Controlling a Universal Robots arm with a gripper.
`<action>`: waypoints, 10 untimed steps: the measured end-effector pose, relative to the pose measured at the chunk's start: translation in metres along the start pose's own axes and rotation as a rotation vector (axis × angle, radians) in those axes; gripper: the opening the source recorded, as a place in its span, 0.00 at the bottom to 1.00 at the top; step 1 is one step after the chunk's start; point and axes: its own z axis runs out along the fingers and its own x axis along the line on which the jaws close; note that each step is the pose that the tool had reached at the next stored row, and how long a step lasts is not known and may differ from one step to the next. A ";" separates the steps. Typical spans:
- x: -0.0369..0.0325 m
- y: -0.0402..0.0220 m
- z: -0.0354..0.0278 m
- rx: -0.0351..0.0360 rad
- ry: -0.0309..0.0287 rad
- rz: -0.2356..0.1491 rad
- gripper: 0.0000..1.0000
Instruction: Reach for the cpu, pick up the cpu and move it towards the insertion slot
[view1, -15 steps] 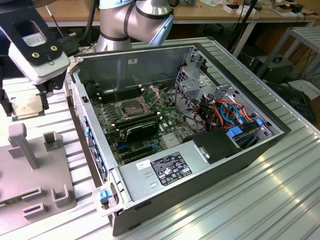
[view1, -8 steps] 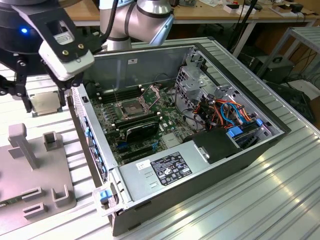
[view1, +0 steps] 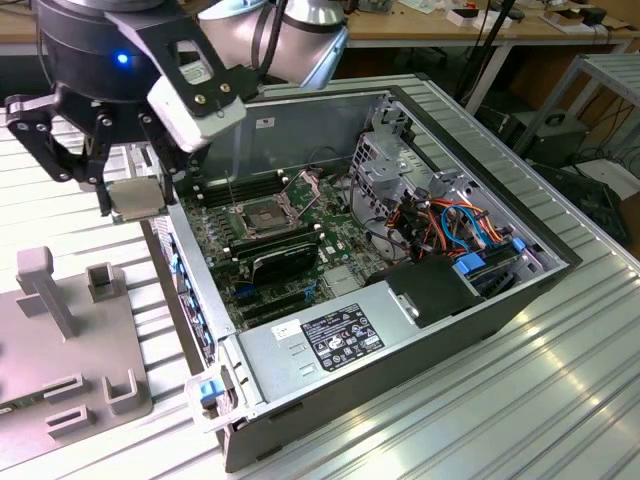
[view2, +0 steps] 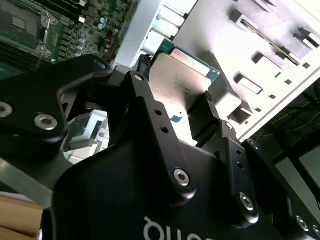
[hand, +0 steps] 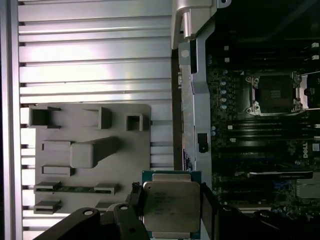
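Claw: the gripper (view1: 135, 195) is closed onto the cpu (view1: 137, 197), fingers (hand: 207, 202) pressing two opposite edges, metal face flat.
Cpu place: lifted clear of the ribbed bench (view1: 520, 400), just outside the open computer case (view1: 300, 345), between the grey fixture plate (view1: 60, 345) and the case wall.
Slot: the insertion slot (view1: 262, 217) lies on the motherboard inside the case, its retention plate (view1: 303, 187) raised.
Step in hand, done well: I judge the carry calls for a level chip and a path clearing the case wall.

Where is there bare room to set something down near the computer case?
Free: ribbed metal table on the exterior view's right of the case, and table above the grey fixture plate in the first wrist view. Crowded: inside the case and on the plate.
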 end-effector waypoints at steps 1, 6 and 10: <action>-0.0030 0.0001 -0.0001 0.0000 0.0000 0.000 0.55; -0.0217 0.0006 -0.0005 0.0001 0.0001 0.000 0.55; -0.0370 0.0010 -0.0008 0.0000 0.0000 0.000 0.55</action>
